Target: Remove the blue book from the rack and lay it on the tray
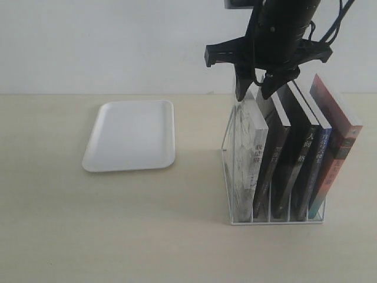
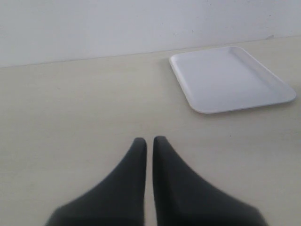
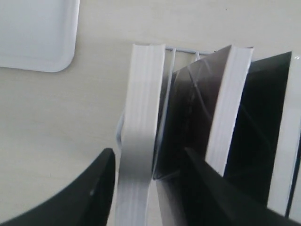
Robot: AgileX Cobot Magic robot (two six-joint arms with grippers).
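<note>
While left hand (image 2: pixel 149 141) sits pinched, right hand (image 1: pixel 257 89) gapes over white wire rack (image 1: pixel 277 221)

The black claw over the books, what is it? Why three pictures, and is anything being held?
That claw is the right gripper of a two-armed robot. The wide picture comes from a camera off the arms; the other two come from a camera on each wrist. On the table sit a white tray and a wire rack of upright books. The right gripper's jaws stand open on either side of the white book at the rack's end nearest the tray, not the blue book further along. The left gripper is shut over bare table. Nothing is held.
</note>
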